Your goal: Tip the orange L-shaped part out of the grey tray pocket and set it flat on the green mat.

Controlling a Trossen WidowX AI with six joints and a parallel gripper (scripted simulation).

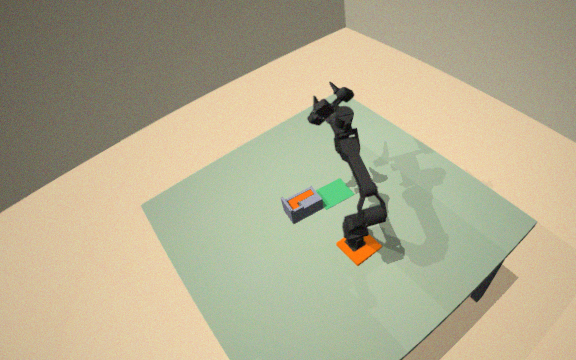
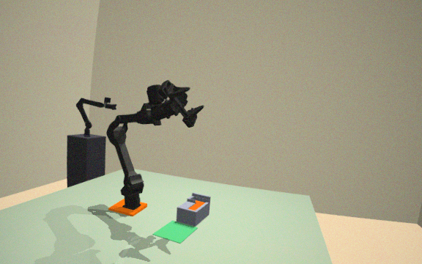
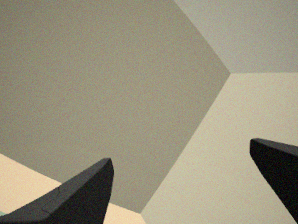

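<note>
No step is begun: the jaws are spread wide, high above the tray; the part must be pressed next.

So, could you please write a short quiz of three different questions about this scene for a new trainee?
1. True or false: the orange L-shaped part lies inside the grey tray.
2. The gripper is: A) pressing on the part; B) raised high above the table, open and empty; C) resting on the green mat.
3. Fill in: the arm stands on an orange ____.

Key: 1 true; 2 B; 3 base plate.
</note>
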